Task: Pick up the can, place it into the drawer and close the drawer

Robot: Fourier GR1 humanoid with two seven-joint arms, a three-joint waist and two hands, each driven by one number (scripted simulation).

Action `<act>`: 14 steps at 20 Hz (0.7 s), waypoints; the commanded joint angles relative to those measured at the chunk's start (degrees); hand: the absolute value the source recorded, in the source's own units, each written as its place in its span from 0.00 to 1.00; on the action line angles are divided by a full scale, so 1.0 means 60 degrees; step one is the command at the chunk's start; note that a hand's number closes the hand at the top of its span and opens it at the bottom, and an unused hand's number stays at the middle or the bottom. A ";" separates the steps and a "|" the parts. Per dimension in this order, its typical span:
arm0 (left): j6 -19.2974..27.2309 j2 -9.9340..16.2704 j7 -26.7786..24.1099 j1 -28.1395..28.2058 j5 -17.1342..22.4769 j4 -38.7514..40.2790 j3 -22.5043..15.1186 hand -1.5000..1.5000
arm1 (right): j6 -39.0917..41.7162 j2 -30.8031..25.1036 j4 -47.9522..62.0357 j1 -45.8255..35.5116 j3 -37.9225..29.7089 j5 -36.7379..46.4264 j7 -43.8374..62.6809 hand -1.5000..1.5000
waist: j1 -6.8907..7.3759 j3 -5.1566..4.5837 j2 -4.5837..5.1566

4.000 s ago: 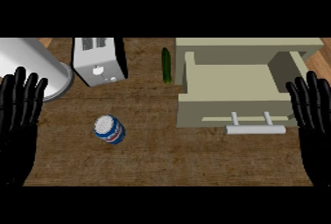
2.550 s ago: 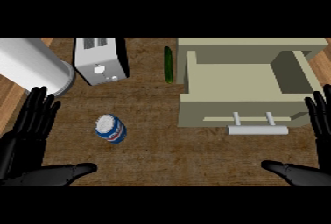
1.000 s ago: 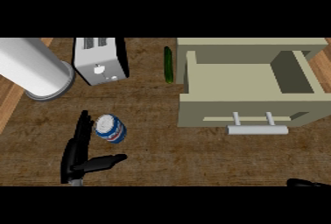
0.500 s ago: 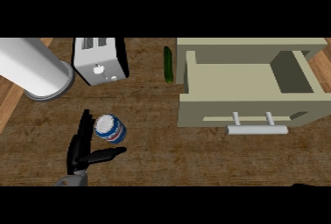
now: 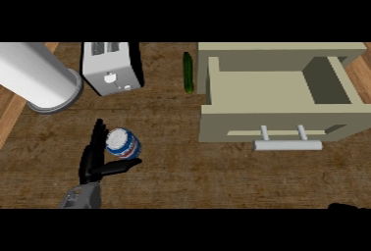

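Change: your left robot hand (image 5: 94, 164) has closed in on the can (image 5: 123, 143) since a second ago | fingers straight alongside, thumb below, not yet curled | can upright on tabletop (image 5: 181, 171), well left of open drawer (image 5: 279, 98) | grasp is next.

- Counter (image 5: 217, 181): dark brown wood-grain top, lighter wood showing at the far left and upper right edges.
- Can (image 5: 123, 143): blue and white, left of centre.
- Toaster (image 5: 110, 67): silver, upper left.
- Large white cylinder (image 5: 38, 78): far left, just beside the toaster.
- Cucumber (image 5: 188, 72): thin, green, lying lengthwise between toaster and drawer unit.
- Drawer (image 5: 279, 100): beige, pulled open, right side.
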 commanded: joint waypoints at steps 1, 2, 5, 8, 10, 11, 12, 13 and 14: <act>0.0020 -0.0203 -0.0459 0.0268 -0.0105 0.0034 -0.0289 0.00 | 0.0108 -0.0360 0.0361 -0.0494 -0.0326 -0.0080 0.0107 0.00 | 0.0036 0.0002 -0.0008; -0.0324 0.0250 -0.0100 -0.1038 0.0154 0.1232 0.0211 0.00 | -0.0369 -0.0027 -0.1003 -0.0253 0.0304 0.0298 0.1135 0.00 | -0.0034 -0.0006 0.0005; -0.0589 -0.0009 -0.0372 -0.1315 -0.0092 0.1576 -0.0162 0.00 | 0.0064 -0.0187 0.0046 -0.0257 -0.0222 -0.0034 0.0126 0.00 | -0.0048 -0.0003 0.0011; -0.0966 0.0147 -0.1065 -0.1935 -0.0113 0.2731 0.0016 0.00 | 0.0118 -0.0191 0.0304 -0.0312 -0.0525 -0.0439 -0.0031 0.00 | -0.0099 -0.0006 0.0028; -0.1040 -0.0064 -0.0191 -0.1716 -0.0016 0.1757 -0.0250 1.00 | -0.0048 0.0438 -0.0117 0.0170 0.0358 0.0584 -0.0336 0.00 | -0.0005 0.0002 -0.0008; -0.1260 0.0058 -0.0276 -0.1839 0.0037 0.1892 -0.0206 1.00 | -0.0036 -0.0042 0.0183 -0.0275 -0.0276 0.0028 0.0065 0.00 | -0.0007 0.0001 -0.0002; -0.1510 0.0169 -0.1077 -0.2139 0.0061 0.2871 0.0027 1.00 | -0.0223 0.0059 0.0275 -0.0605 0.0071 0.0267 0.0231 0.00 | -0.0039 -0.0005 0.0020; -0.1468 -0.0118 -0.1073 -0.2216 0.0064 0.2977 -0.0014 1.00 | 0.0215 -0.0448 0.0107 -0.0492 -0.0608 -0.0465 0.0242 0.00 | -0.0078 -0.0005 0.0021; -0.1854 0.0343 -0.1036 -0.2051 0.0051 0.2724 -0.0059 1.00 | -0.0061 -0.0359 -0.0253 -0.0503 -0.0573 -0.0493 0.0882 0.00 | -0.0034 -0.0003 0.0006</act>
